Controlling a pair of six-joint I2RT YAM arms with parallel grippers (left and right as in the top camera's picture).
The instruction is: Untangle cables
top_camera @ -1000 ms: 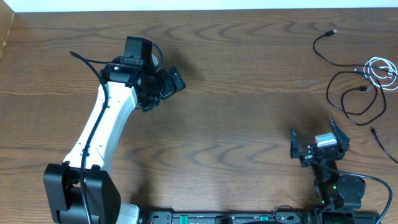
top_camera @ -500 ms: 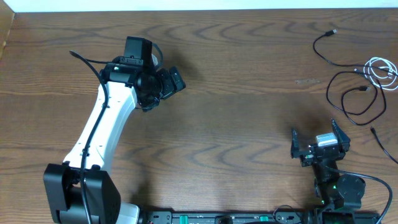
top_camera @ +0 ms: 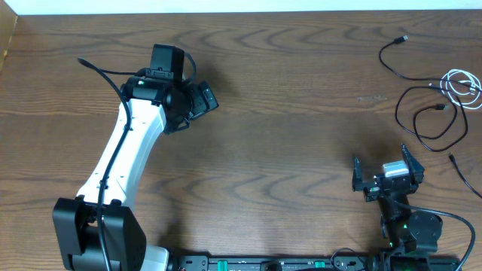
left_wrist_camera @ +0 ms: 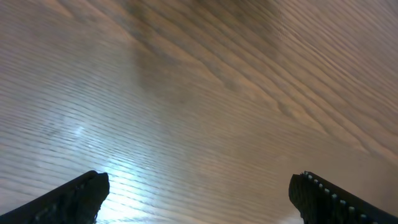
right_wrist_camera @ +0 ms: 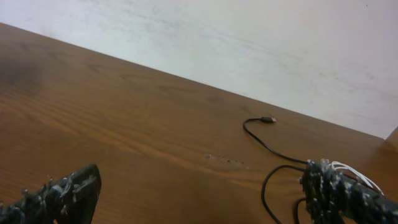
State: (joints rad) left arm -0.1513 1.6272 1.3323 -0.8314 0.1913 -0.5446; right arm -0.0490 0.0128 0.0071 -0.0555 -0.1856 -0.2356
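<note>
Thin black cables lie at the far right of the table: one [top_camera: 388, 54] curls near the back edge, another [top_camera: 422, 113] loops below it, and a short end [top_camera: 461, 167] runs off the right edge. A coiled white cable [top_camera: 463, 86] lies beside them. In the right wrist view one black cable [right_wrist_camera: 264, 140] and a bit of the white cable [right_wrist_camera: 351, 171] show ahead. My right gripper [top_camera: 385, 175] is open and empty, near the front edge, short of the cables. My left gripper [top_camera: 203, 98] is open and empty over bare wood at the left, far from them.
The wooden table [top_camera: 286, 135] runs to a pale wall at the back [right_wrist_camera: 249, 37]. The left arm's white link [top_camera: 120, 158] stretches from the front left base. A thick black arm wire [top_camera: 102, 71] loops by the left wrist.
The left gripper has turned and shifted slightly left and back. The right arm and the cables have not moved.
</note>
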